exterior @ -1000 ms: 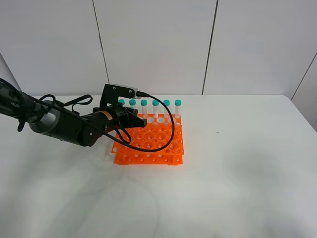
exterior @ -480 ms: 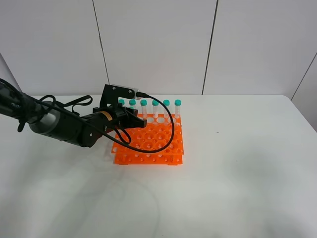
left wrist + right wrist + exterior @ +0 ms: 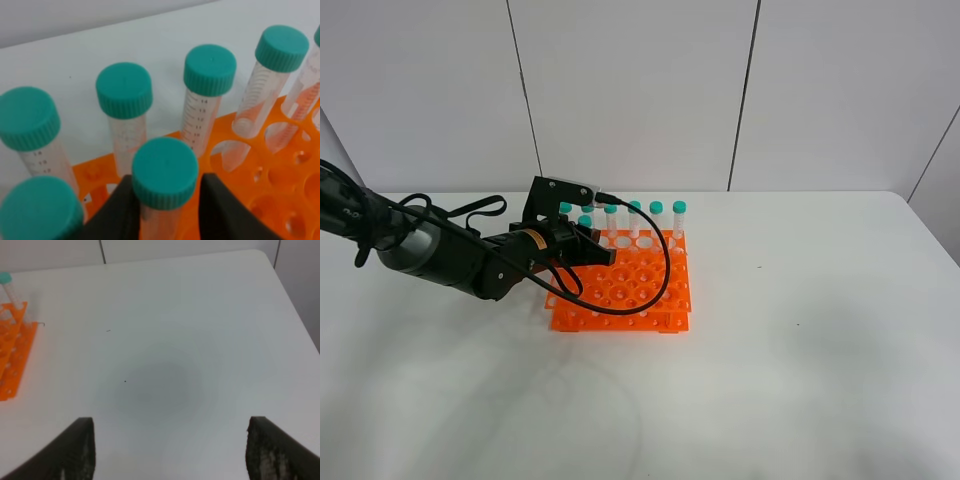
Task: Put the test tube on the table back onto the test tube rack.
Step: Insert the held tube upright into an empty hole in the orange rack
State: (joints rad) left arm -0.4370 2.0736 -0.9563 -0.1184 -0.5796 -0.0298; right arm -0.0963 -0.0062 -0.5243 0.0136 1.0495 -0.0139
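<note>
Just starting to open around the test tube (image 3: 165,172) just below its teal cap, the left gripper (image 3: 165,210) has it standing upright in the test tube rack (image 3: 650,290), right beside the back row of identical tubes (image 3: 210,70). It looks light, stiff and slick-walled, so I'd judge the ribbed cap region the safest hold. The right gripper (image 3: 170,450) hangs spread wide over the bare table (image 3: 175,340).

White panelled wall (image 3: 630,90) behind, thin dark vertical seams; even, soft lighting.
</note>
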